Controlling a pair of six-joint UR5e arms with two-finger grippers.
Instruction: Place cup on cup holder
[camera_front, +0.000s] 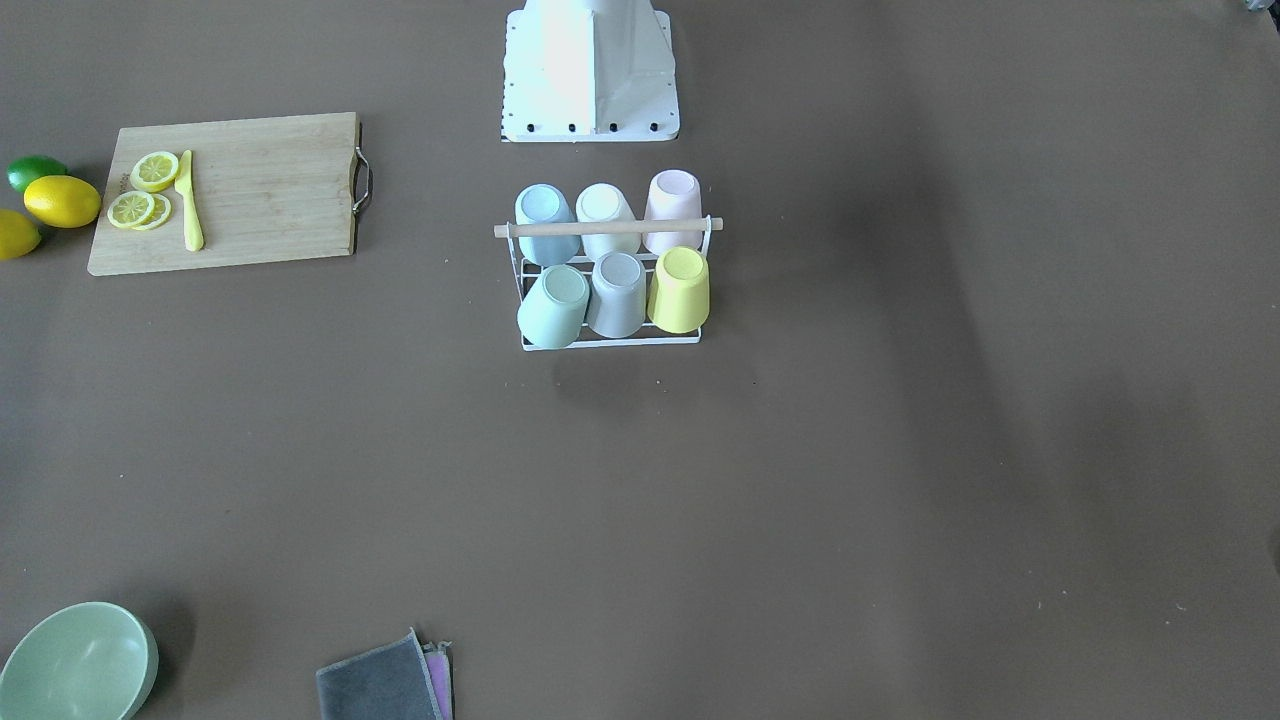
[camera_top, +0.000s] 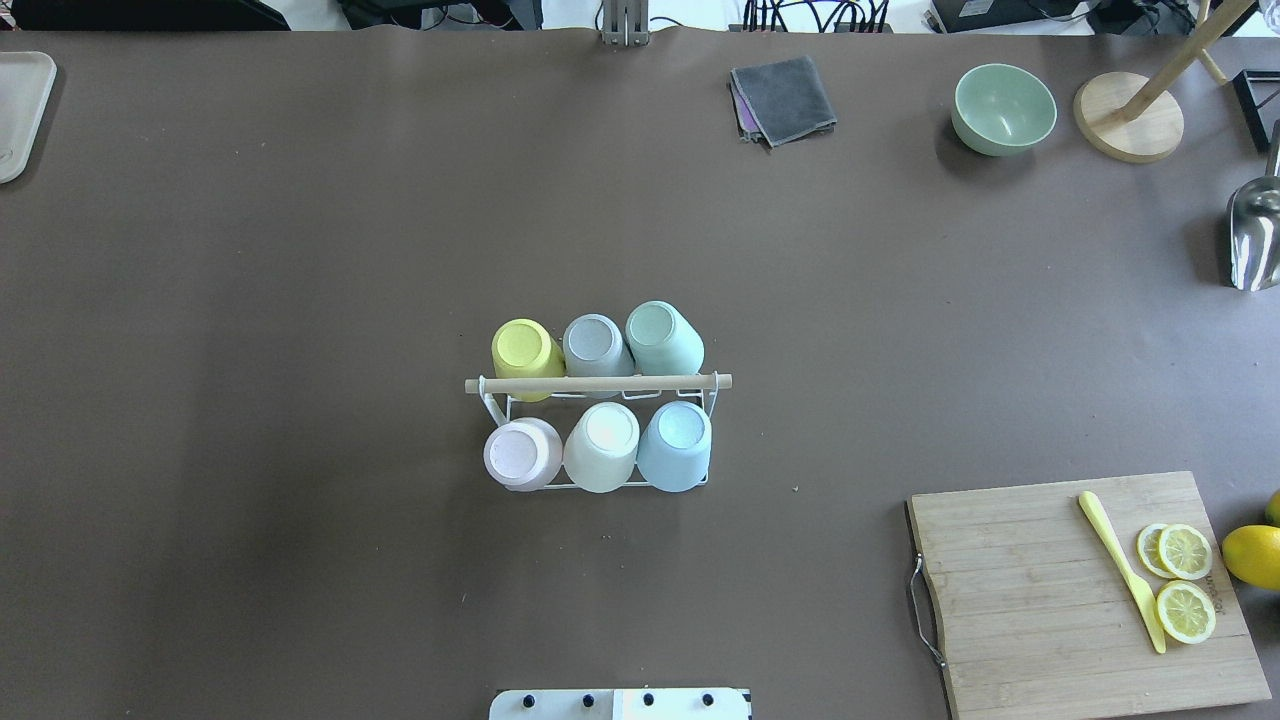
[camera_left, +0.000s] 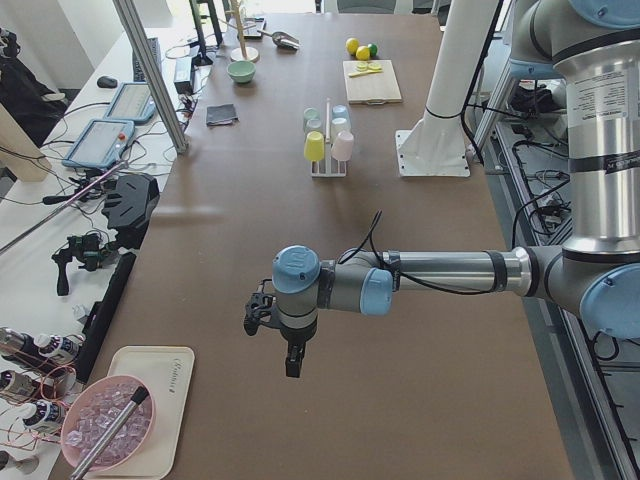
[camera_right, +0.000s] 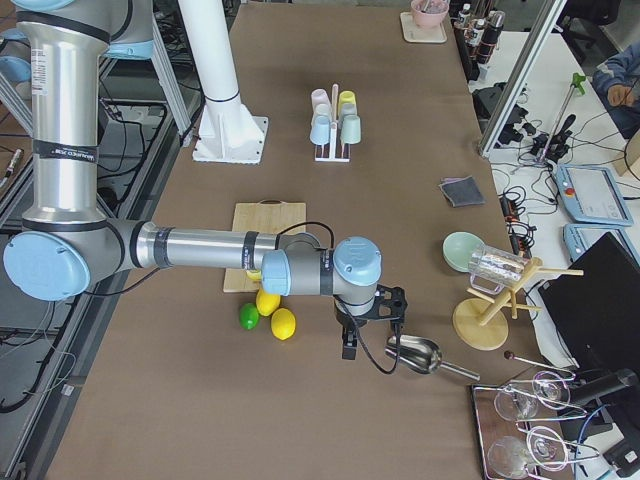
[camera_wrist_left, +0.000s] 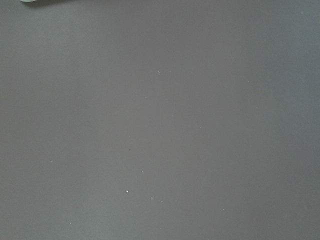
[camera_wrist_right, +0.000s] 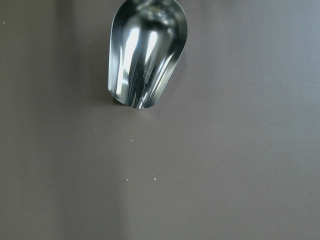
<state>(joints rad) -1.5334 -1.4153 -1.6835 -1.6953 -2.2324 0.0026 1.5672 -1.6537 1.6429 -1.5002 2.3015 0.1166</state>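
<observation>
1. A white wire cup holder (camera_top: 598, 383) with a pale wooden rod across its top stands at the centre of the overhead frame on a matte brown table (camera_top: 300, 300). It carries six smooth, tapered cups, mouth-down, in two rows of three
2. In the overhead view the upper row reads yellow cup (camera_top: 525, 350), grey cup (camera_top: 595, 343) and green cup (camera_top: 662, 335). The lower row reads pink cup (camera_top: 520, 452), cream cup (camera_top: 603, 445) and blue cup (camera_top: 677, 443)
3. From the table's left end, the left arm (camera_left: 450, 270) lies level across the lower frame. The left gripper (camera_left: 290, 365) points straight down above bare table, and whether its fingers are wide or narrow cannot be told
4. From the right end, the right arm (camera_right: 200, 245) stretches level at mid-frame. The right gripper (camera_right: 350, 345) points down just beside a shiny metal scoop (camera_wrist_right: 145, 55); its finger spread cannot be told either
5. At the overhead frame's lower right, a wooden cutting board (camera_top: 1040, 600) bears lemon slices (camera_top: 1185, 551) and a yellow knife (camera_top: 1120, 570). A round green bowl (camera_top: 1003, 108) and a folded grey cloth (camera_top: 785, 95) sit along the top
</observation>
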